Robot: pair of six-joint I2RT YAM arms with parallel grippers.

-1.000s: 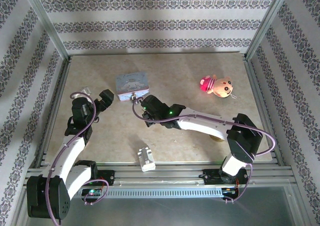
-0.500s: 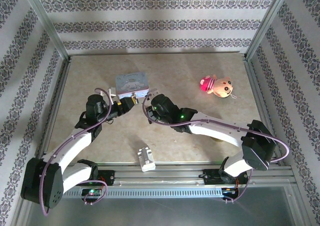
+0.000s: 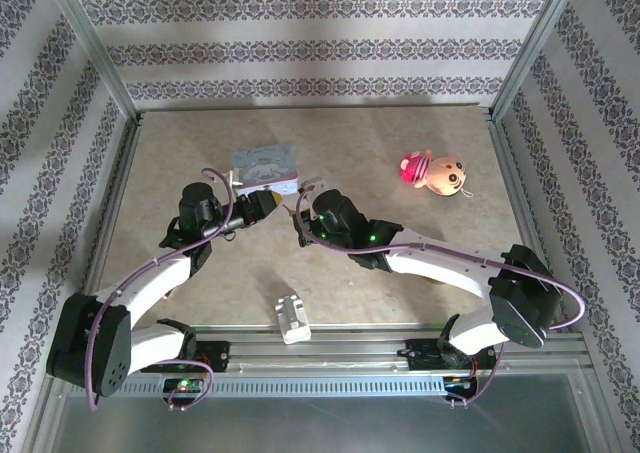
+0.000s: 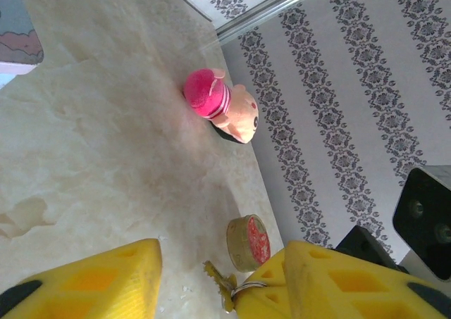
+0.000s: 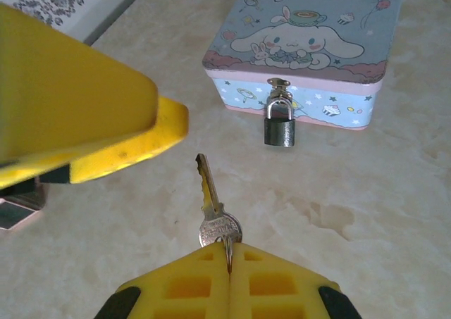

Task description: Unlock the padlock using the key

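Note:
The padlock [image 5: 280, 125] hangs shut on the hasp at the front of the pale blue tin [image 5: 303, 44]. My right gripper [image 5: 229, 247] is shut on the head of the key [image 5: 211, 196], whose blade points toward the tin and stops short of the padlock. In the top view the right gripper [image 3: 300, 206] sits just right of the tin's [image 3: 264, 163] front. My left gripper [image 3: 262, 205] is close beside it, open; its yellow fingers [image 5: 84, 115] loom left of the key. From the left wrist, the key [image 4: 222, 285] shows between the open left gripper's [image 4: 224, 252] fingers.
A pink plush toy [image 3: 433, 171] lies at the back right. A whitish ridged block [image 3: 292, 316] sits near the front edge. A small round tin with a red lid [image 4: 249, 243] lies on the table under the right arm. Metal frame rails border the table.
My left arm has swung right, bringing its gripper from the table's left side to the tin's front beside the right gripper. The right gripper has risen slightly with the key.

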